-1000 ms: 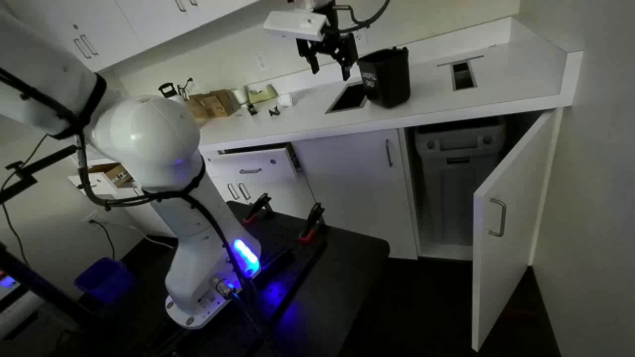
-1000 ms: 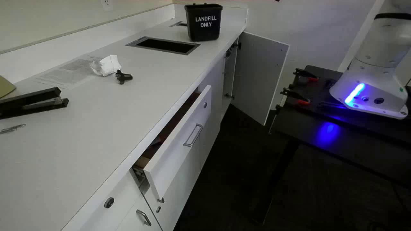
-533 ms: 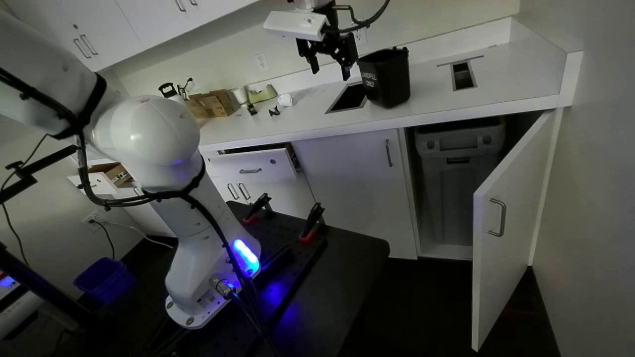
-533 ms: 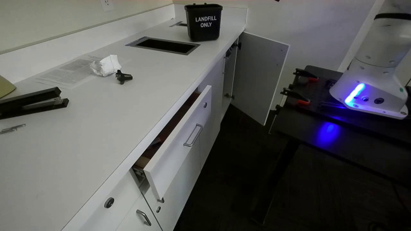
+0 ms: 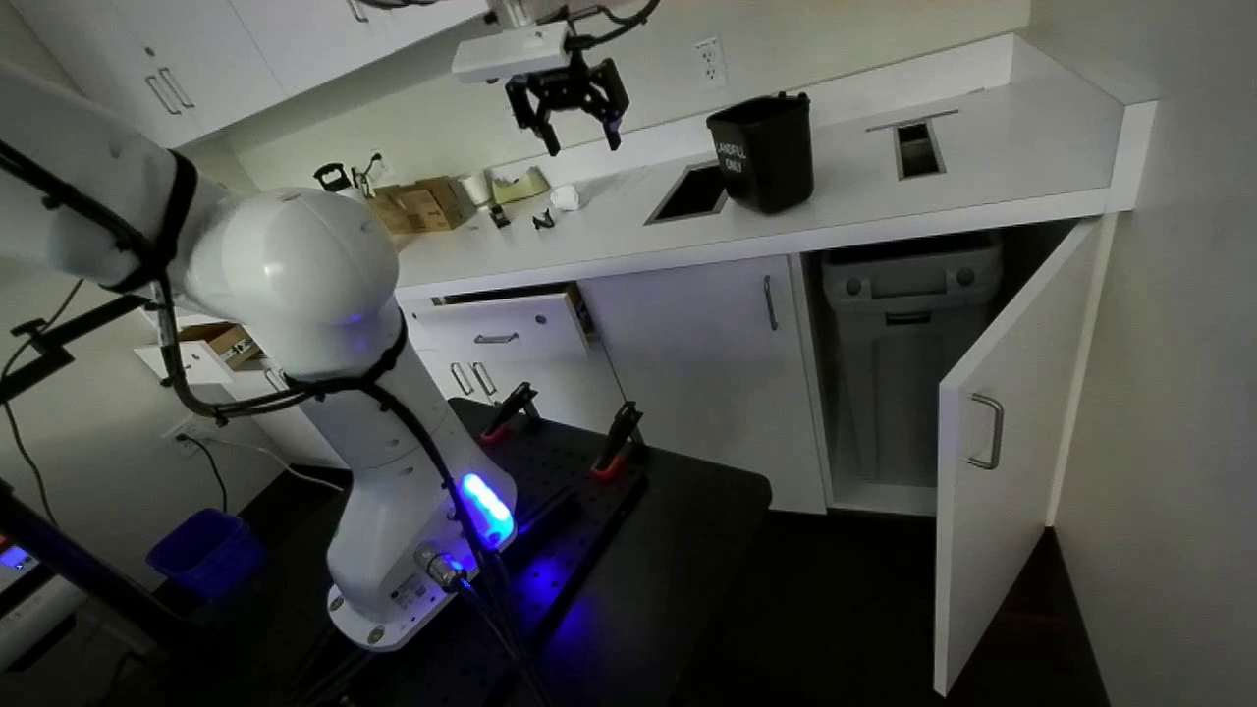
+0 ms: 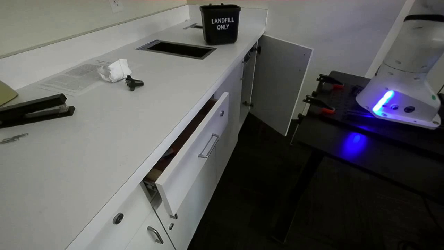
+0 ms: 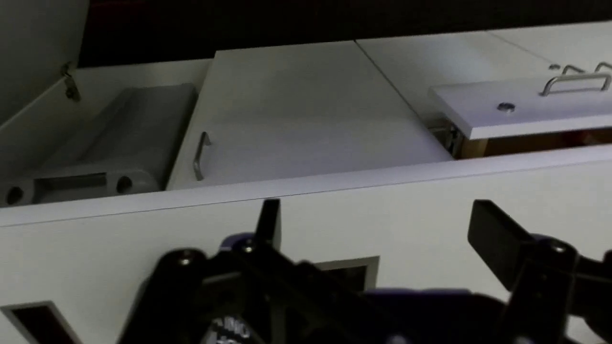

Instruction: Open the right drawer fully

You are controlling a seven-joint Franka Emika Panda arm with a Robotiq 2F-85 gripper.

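The right drawer has a flat white front with a metal handle and a round lock. It shows partly open in both exterior views (image 5: 506,326) (image 6: 197,152), under the counter edge. In the wrist view the drawer (image 7: 530,102) is at the right, with a strip of tan wooden inside showing. My gripper (image 5: 583,142) is open and empty, high above the counter and apart from the drawer. In the wrist view the gripper's (image 7: 375,220) two fingers stand wide apart over the white counter. The gripper is out of view in an exterior view.
A black landfill bin (image 5: 764,152) stands on the counter (image 6: 104,166) beside a rectangular opening (image 5: 689,191). A white cabinet door (image 5: 1016,452) stands open at the right. A stapler (image 6: 34,109) and crumpled paper (image 6: 116,70) lie on the counter. Clamps (image 5: 617,442) sit on the dark robot table.
My gripper has moved left and slightly up in an exterior view, away from the black bin. The drawer has not moved. The gripper stays open.
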